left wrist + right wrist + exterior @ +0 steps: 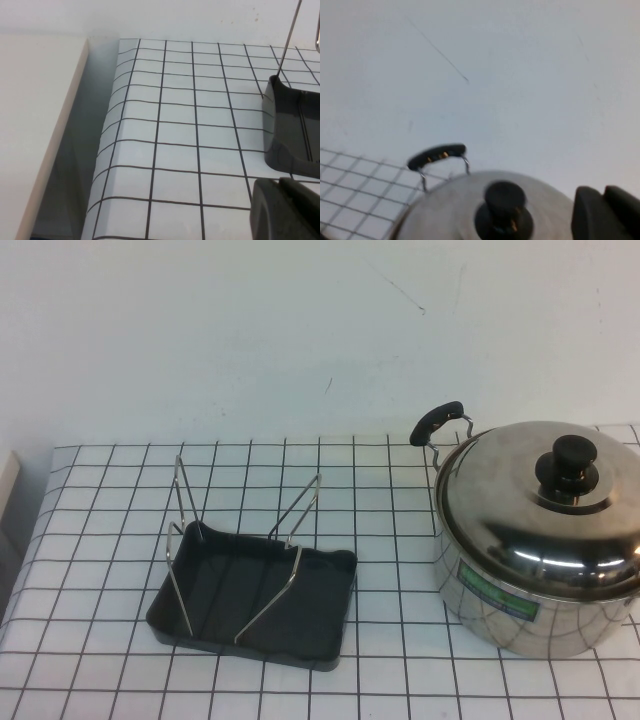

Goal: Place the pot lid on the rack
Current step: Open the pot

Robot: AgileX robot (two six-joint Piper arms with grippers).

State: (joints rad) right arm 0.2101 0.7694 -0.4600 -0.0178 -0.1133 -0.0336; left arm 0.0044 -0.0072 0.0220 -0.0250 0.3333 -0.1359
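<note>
Pot lid (pixel 540 505) — seated on the steel pot (pixel 520 615), right side of the gridded table (pixel 100 660). Rack (pixel 255 600) — left of pot, well apart. Left gripper (pixel 286 210) near the rack, right gripper (pixel 607 212) above the lid — finger state cannot be told.

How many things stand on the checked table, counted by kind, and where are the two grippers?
Deep steel pot with green label: 1
Domed shiny steel pot lid with black knob, on the pot: 1
Dark grey plastic rack with wire supports: 1
Total: 3
Left gripper: near the rack's corner.
Right gripper: beside the lid's knob.
</note>
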